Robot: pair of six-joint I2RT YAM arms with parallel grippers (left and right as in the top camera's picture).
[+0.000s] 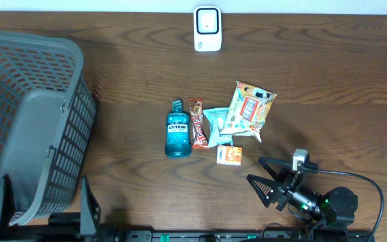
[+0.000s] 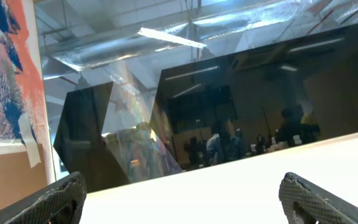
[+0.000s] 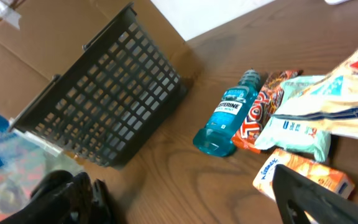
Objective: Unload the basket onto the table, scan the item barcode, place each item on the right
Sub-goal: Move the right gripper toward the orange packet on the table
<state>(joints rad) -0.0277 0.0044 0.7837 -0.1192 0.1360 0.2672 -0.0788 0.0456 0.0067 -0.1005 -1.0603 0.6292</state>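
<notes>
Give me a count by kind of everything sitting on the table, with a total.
Mouthwash bottle: 1
Candy bar: 1
Light blue packet: 1
Snack bag: 1
Small orange box: 1
Grey basket: 1
White barcode scanner: 1
Total: 7

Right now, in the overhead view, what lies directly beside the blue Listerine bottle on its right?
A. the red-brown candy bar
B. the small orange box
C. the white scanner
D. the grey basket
A: the red-brown candy bar lies lengthwise against the right side of the Listerine bottle; the small orange box sits further right and lower, the white scanner is at the far table edge, and the grey basket is off to the left.
</notes>
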